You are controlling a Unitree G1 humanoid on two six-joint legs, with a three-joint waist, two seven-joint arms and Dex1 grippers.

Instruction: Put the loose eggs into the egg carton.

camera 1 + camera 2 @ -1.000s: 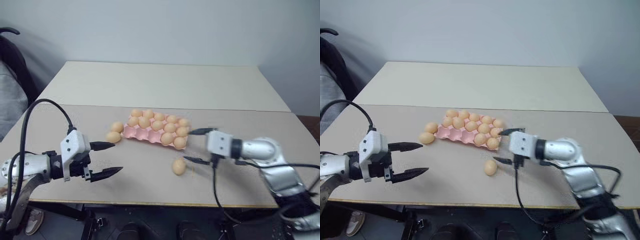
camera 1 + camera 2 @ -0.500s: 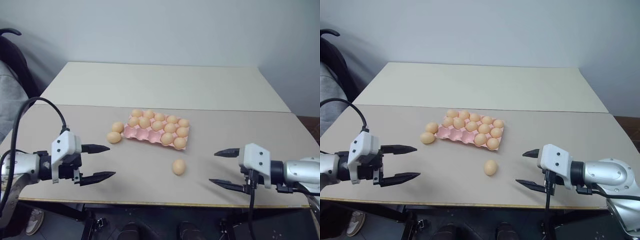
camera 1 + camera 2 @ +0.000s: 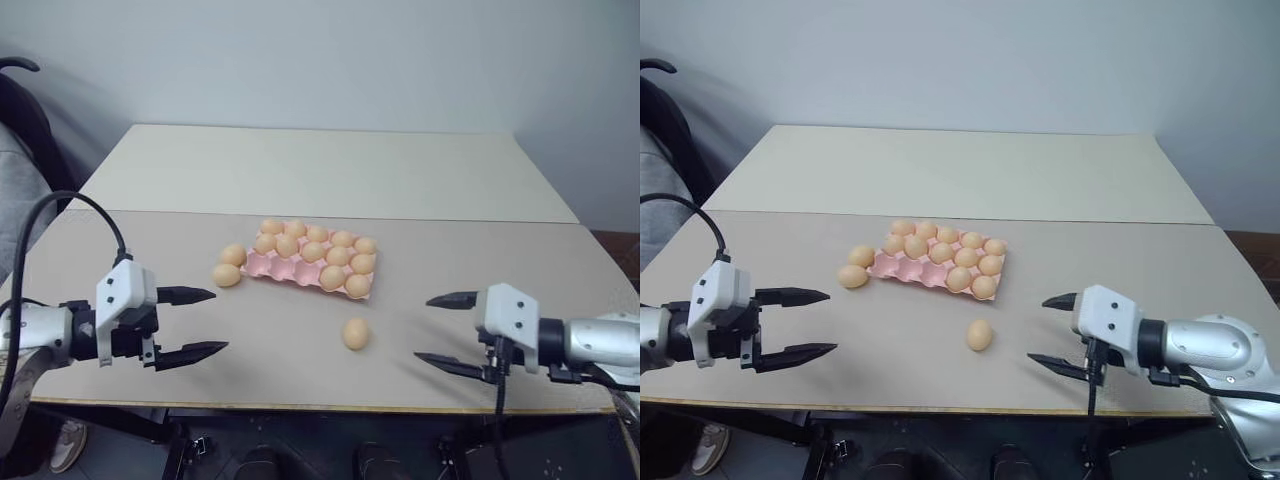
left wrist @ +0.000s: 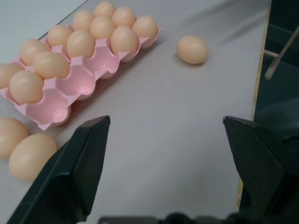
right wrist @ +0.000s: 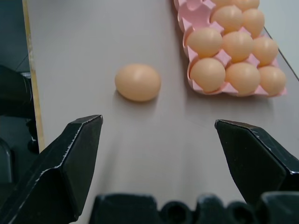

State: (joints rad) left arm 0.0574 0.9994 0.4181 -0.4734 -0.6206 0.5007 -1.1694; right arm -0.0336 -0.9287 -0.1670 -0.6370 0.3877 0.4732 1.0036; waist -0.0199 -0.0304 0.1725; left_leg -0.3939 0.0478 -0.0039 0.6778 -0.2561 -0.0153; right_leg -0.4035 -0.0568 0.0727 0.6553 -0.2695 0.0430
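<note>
table (image 3: 300,180), beige, two joined tops. egg carton (image 3: 300,267), pink, lidless, near the table's middle, most cups filled with eggs, a few cups on its near left side bare. left gripper (image 3: 188,324), jaws spread wide, empty, well left of and nearer than the carton. right gripper (image 3: 442,330), jaws spread wide, empty, well right of and nearer than the carton. loose eggs: two (image 3: 230,265) just beside the carton's left end; one (image 3: 355,333) apart from the carton's near right corner.
</note>
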